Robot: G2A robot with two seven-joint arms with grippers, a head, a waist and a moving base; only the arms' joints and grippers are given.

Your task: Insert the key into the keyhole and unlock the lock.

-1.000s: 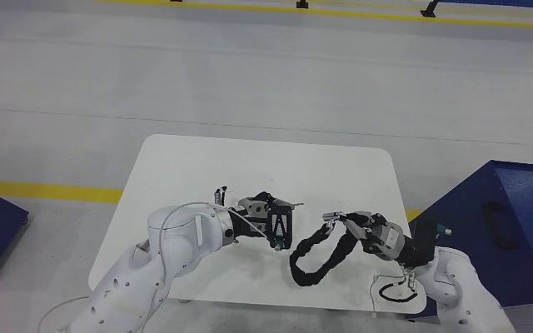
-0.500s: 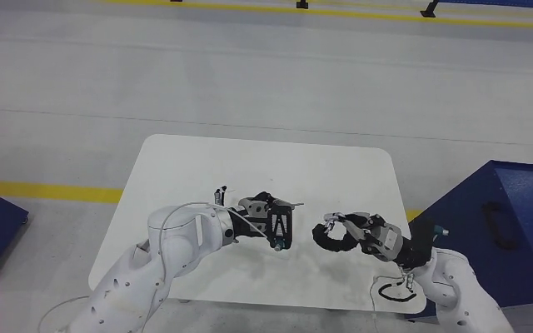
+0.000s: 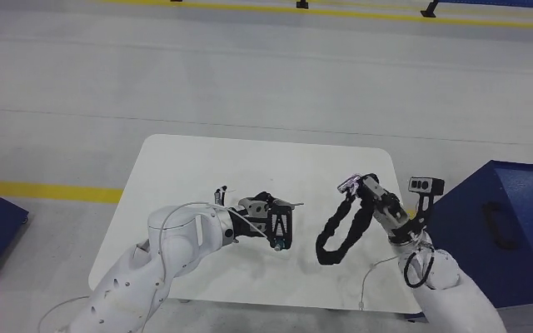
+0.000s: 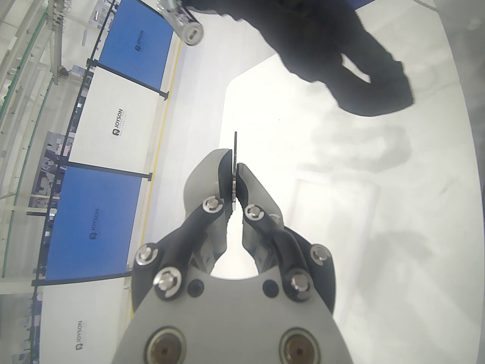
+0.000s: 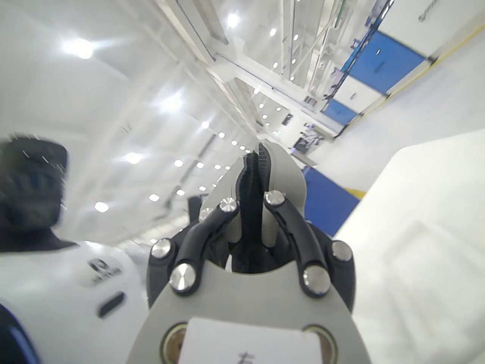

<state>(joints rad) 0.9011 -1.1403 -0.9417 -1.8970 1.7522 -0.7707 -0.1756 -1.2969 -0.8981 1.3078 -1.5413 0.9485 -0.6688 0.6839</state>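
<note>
The left claw [image 4: 235, 170] is pinched shut on the key [image 4: 235, 145], whose thin blade sticks out past the tips. The right claw [image 5: 259, 157] is clamped on the lock [image 3: 337, 233] by its black sleeve, close to the metal head. The loop hangs below that claw over the desk [image 3: 208, 166]; I cannot tell whether it touches. The keyhole [image 4: 192, 34] lies ahead of the left claw's tips and off to one side, well apart from the blade.

The grip goes through soft sleeve, so I judge the head may swivel or give when the key presses, and the blade could skid off the face. Blade and slot do not look lined up. Pushing at an angle could twist the key in its narrow pinch or lever it out. The hanging loop may swing and drag the head off aim. Turning the key might only roll the lock inside the right claw.

Between the claws is open air, with bare desk beneath both. The right claw sits near the desk's edge, so a dropped lock could slide off. The left claw has desk on every side.
</note>
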